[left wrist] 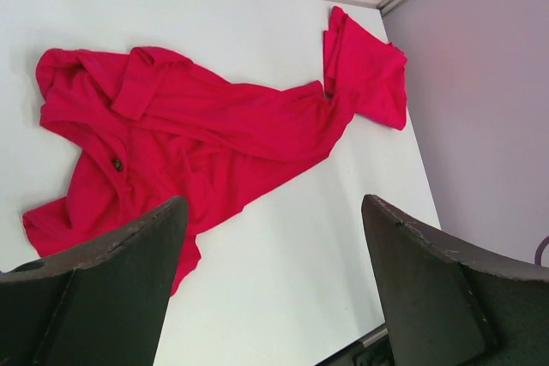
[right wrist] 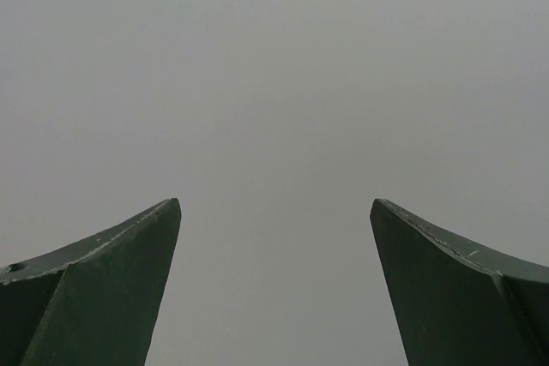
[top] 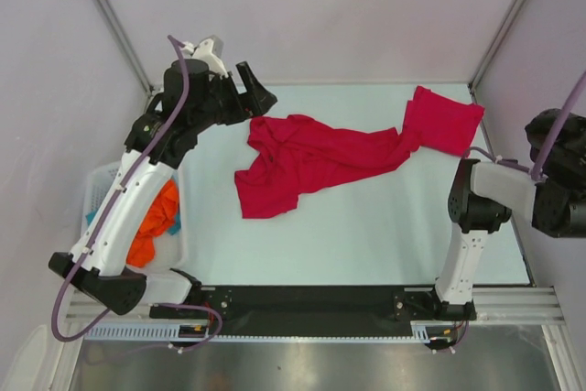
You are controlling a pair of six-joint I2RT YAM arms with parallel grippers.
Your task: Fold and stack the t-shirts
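Note:
A crumpled red t-shirt (top: 298, 162) lies on the white table (top: 366, 235), left of the middle, and shows in the left wrist view as a loose heap (left wrist: 171, 143). One end of it stretches back right to a flatter red t-shirt piece (top: 446, 119) (left wrist: 369, 75); whether they are separate I cannot tell. My left gripper (top: 264, 96) (left wrist: 273, 201) hangs open above the table's back left, just left of the heap, holding nothing. My right gripper (right wrist: 274, 203) is open and empty, facing a plain grey wall; its arm (top: 549, 185) is off the table's right edge.
A white basket (top: 103, 180) with orange cloth (top: 154, 226) and a bit of teal cloth stands left of the table, under the left arm. Walls close in at the back and both sides. A black rail (top: 311, 299) runs along the near edge.

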